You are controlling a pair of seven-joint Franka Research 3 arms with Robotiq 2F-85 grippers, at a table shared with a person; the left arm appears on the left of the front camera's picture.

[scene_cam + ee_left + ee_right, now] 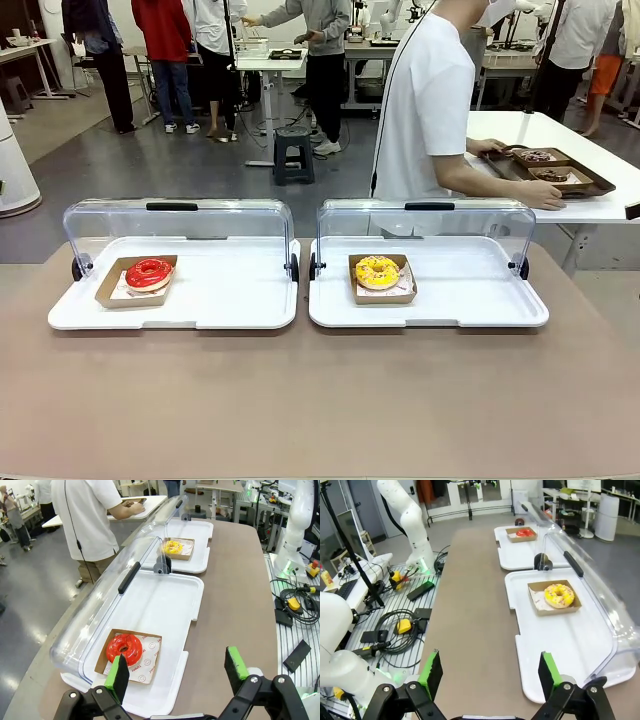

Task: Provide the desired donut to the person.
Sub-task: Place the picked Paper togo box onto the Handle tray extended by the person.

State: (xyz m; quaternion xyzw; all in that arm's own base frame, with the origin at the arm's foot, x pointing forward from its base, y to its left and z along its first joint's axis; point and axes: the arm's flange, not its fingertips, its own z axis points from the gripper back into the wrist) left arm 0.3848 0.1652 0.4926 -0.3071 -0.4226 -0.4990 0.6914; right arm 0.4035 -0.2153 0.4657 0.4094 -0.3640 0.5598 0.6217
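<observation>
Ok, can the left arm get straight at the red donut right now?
Probably yes: the left gripper is open well back from and above the red donut, the clear lid is swung back, and nothing lies between.

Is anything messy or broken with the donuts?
Nothing stands out. The red glazed donut and the yellow sprinkled donut each sit whole in a brown cardboard box on a white tray, clear lids open.

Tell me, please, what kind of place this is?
Probably a robotics lab set up like a donut counter. A white robot arm stands on a cabled base, other worktables sit behind, and two lidded trays display a red donut and a yellow donut.
</observation>
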